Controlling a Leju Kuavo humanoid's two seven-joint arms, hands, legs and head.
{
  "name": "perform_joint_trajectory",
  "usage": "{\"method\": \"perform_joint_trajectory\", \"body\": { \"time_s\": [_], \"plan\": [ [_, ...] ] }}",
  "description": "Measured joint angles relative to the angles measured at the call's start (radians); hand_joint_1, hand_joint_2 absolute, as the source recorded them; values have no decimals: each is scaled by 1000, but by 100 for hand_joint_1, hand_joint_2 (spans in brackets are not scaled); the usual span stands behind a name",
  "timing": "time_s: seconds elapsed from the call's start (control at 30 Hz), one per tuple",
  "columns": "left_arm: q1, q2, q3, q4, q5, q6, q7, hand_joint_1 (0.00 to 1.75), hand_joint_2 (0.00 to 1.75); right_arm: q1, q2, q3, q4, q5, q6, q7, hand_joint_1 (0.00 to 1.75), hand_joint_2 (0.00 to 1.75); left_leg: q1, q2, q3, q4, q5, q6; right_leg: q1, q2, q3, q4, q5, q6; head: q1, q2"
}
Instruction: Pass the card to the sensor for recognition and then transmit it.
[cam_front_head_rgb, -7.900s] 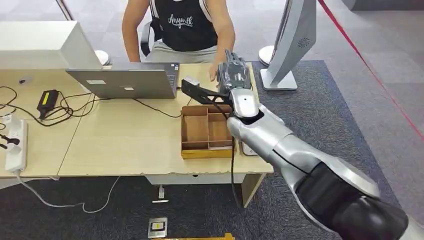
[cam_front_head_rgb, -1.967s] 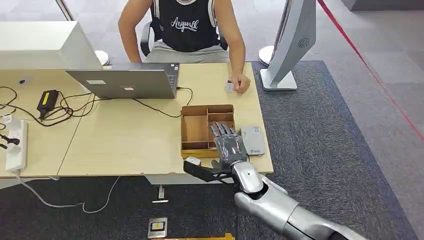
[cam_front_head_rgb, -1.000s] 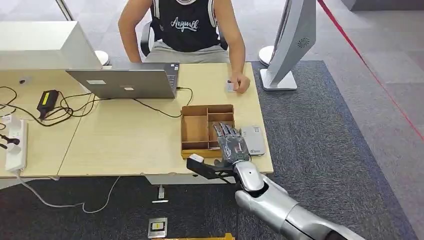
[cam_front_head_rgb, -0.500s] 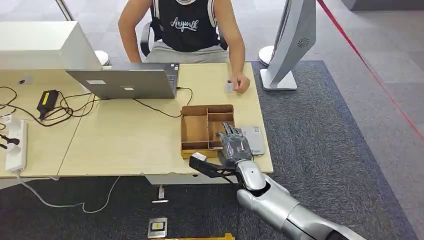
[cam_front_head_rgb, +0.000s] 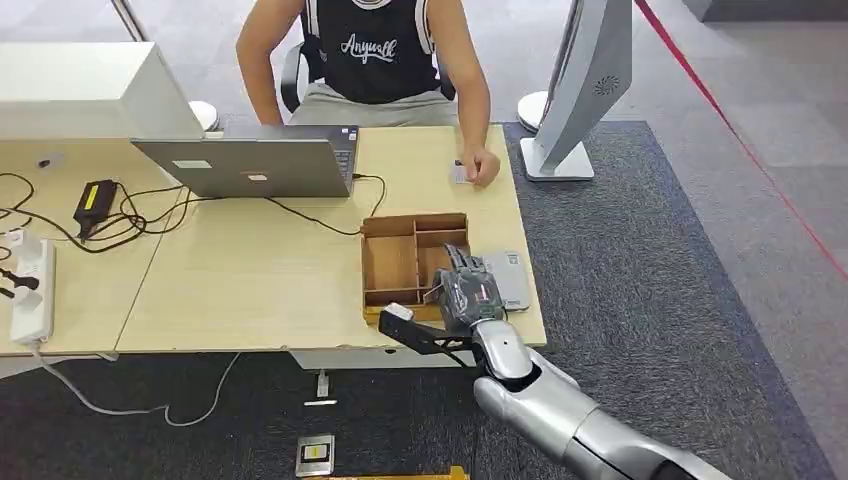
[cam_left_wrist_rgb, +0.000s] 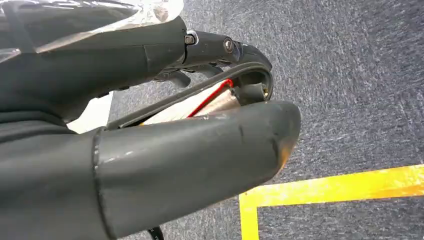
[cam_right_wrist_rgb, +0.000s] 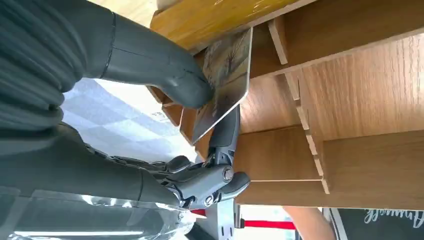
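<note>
My right hand (cam_front_head_rgb: 468, 295) reaches over the near right compartment of the wooden tray (cam_front_head_rgb: 390, 262) at the table's front edge. In the right wrist view its thumb (cam_right_wrist_rgb: 165, 85) and a finger pinch a printed card (cam_right_wrist_rgb: 227, 75), tilted up on edge above the tray's dividers (cam_right_wrist_rgb: 370, 90). In the head view the card (cam_front_head_rgb: 436, 290) shows as a thin sliver beside the fingers. The grey flat sensor (cam_front_head_rgb: 508, 280) lies on the table just right of the tray. My left hand (cam_left_wrist_rgb: 150, 150) hangs over the carpet, fingers curled toward the thumb, holding nothing.
A person sits at the far side, one hand (cam_front_head_rgb: 482, 168) resting on a small card (cam_front_head_rgb: 459, 172). A laptop (cam_front_head_rgb: 250, 165), cables, a power strip (cam_front_head_rgb: 30, 290) and a white box lie to the left. A grey stand (cam_front_head_rgb: 580, 80) rises at the right.
My right hand came back from the far edge to the near edge, over the tray. The card now stands tilted up between its fingers.
</note>
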Motion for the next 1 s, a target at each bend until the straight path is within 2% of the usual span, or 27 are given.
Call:
{"method": "perform_joint_trajectory", "body": {
  "time_s": [0.1,0.17,0.33,0.4,0.6,1.0],
  "plan": [
    [0,0,0,0,0,0,0,0,0,0,1,0,3,-2,-1,-3,152,175,0,0,0,0,0,0,0,0,0,0,0,0,0,0],
    [0,0,0,0,2,0,-3,0,0,1,3,-1,5,-7,-5,-6,159,175,0,0,0,0,0,0,0,0,0,0,0,0,0,0],
    [0,-1,0,0,2,0,-7,0,0,4,4,-2,15,-11,-21,-14,157,175,0,0,0,0,0,0,0,0,0,0,0,0,0,0],
    [0,-1,0,0,1,0,-7,0,0,5,5,-3,19,-11,-25,-16,175,175,0,0,0,0,0,0,0,0,0,0,0,0,0,0],
    [0,-3,-1,0,0,1,-7,0,0,6,11,-13,29,2,-69,-23,175,175,0,0,0,0,0,0,0,0,0,0,0,0,0,0],
    [0,-5,-1,0,0,2,-7,0,0,6,15,-24,34,6,-74,-24,175,175,0,0,0,0,0,0,0,0,0,0,0,0,0,0]
  ]
}}
